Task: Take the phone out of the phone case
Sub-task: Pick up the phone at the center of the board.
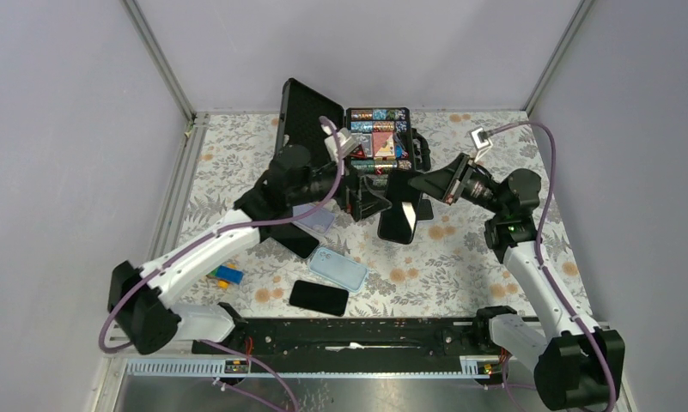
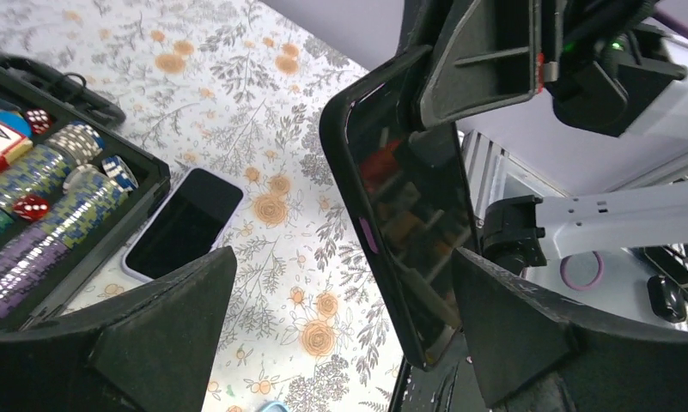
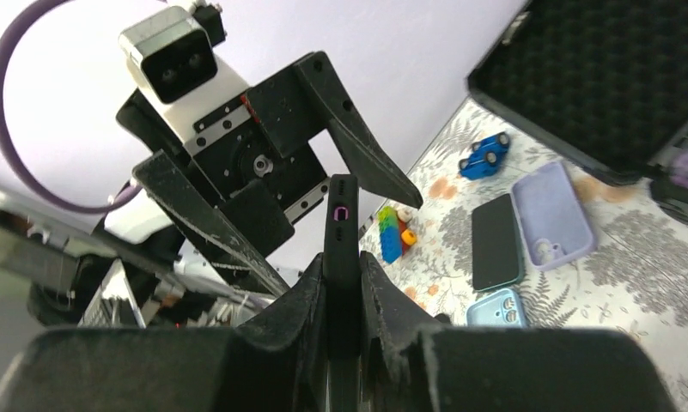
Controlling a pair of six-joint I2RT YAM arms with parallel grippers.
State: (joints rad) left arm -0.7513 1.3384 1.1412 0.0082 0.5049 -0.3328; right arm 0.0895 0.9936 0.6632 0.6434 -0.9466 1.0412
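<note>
Nearest the arm bases, a bare black slab phone [image 1: 319, 297] lies flat on the floral-patterned tabletop [image 1: 460, 257]. Just beyond it sits an empty pale blue phone case [image 1: 338, 268], with a small stack of coloured toy bricks [image 1: 227, 275] off to the left. A little farther on, a lilac soft case [image 3: 551, 215] lies beside a second black phone [image 3: 497, 240].

Above the middle of the table hangs the task's own thing, the black phone in its black rubbery case [image 2: 400, 223]. It is off the surface and tilted on edge. The right gripper [image 3: 342, 283] is clenched on its upper end, one finger pressed to each broad face. The left gripper [image 2: 342, 255] stands spread wide, with a finger on either side of the cased phone and neither touching it.

The case rim wraps the glass all round, and its purple side button [image 2: 368, 233] is in place, so the phone looks fully seated. Reflections on the screen make it hard to tell whether any corner has begun to lift.

By my reading, the cased phone has been picked up and presented. Bracing, peeling the case back and pulling the phone free are all left to do.

Farthest back, an open black box of poker chips and dice [image 1: 379, 137] stands against the wall.
</note>
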